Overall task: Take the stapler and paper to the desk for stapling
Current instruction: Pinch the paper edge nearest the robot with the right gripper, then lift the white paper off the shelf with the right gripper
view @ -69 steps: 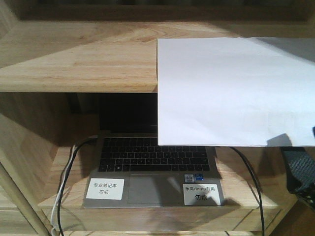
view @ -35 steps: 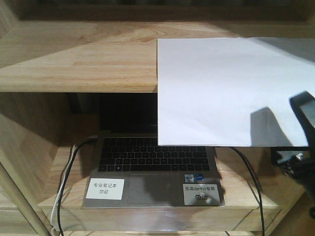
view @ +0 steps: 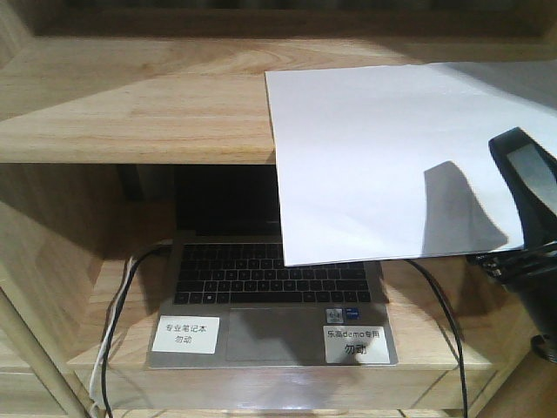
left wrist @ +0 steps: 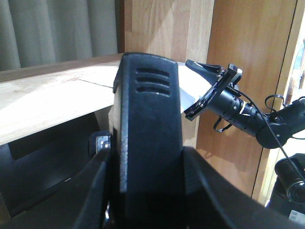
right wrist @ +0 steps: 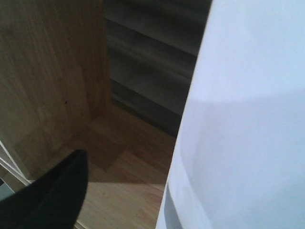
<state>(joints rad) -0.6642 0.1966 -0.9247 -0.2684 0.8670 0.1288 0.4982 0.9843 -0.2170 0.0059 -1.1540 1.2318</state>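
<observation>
The white paper (view: 383, 157) lies on the upper shelf board (view: 139, 104), its front part overhanging the edge. My right gripper (view: 498, 202) is at the paper's right front corner, open, with one finger above the sheet and the other below. In the right wrist view the paper (right wrist: 248, 119) fills the right side and one black finger (right wrist: 47, 195) shows at lower left; the other is hidden. My left gripper (left wrist: 147, 164) is shut on the black stapler (left wrist: 150, 109), held upright, a silver strip along its left side. The desk is out of view.
An open laptop (view: 274, 296) with two white stickers sits on the lower shelf under the paper. Cables (view: 113, 331) run down its left side and another passes on the right. A brown wooden panel (left wrist: 248, 57) stands beside the shelf unit.
My right gripper has risen from the lower right corner to the paper's right edge. The paper has shifted a little left and tilted.
</observation>
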